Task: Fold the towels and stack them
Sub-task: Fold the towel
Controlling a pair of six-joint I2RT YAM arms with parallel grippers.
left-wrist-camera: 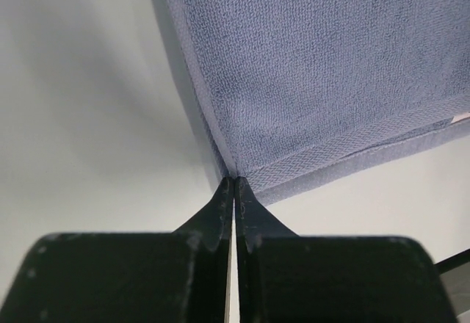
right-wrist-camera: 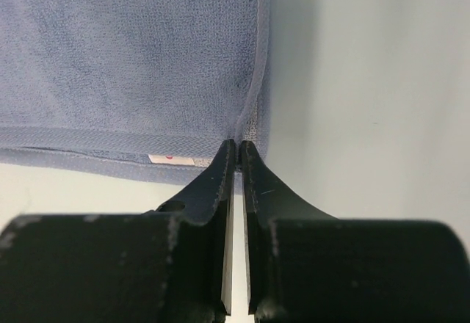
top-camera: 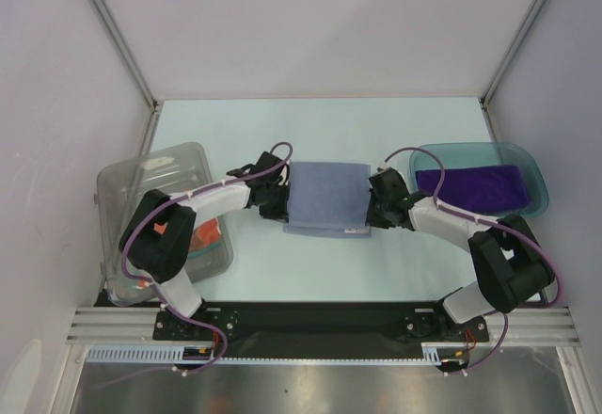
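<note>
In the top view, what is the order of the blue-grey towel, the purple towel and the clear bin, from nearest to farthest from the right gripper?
1. The blue-grey towel: centre, its corner pinched by the right gripper.
2. The purple towel: right, in the teal tray.
3. The clear bin: far left.

— What sits on the left of the pale, smooth table top (top-camera: 310, 127)?
— A clear plastic rectangular bin (top-camera: 179, 155), by the table's left edge, its near end close to the silver ribbed aluminium rail (top-camera: 113, 320).
— And on the right?
— A teal translucent plastic tray with rounded corners (top-camera: 475, 149), well apart from the bin, near the right wall.
— What surrounds them?
— Plain white wall panels (top-camera: 320, 28) on three sides, with slanting aluminium posts (top-camera: 113, 33) at the far corners. A flat black plate (top-camera: 320, 318) runs along the near edge; a brushed metal sheet (top-camera: 310, 390) lies in front of it.
</note>
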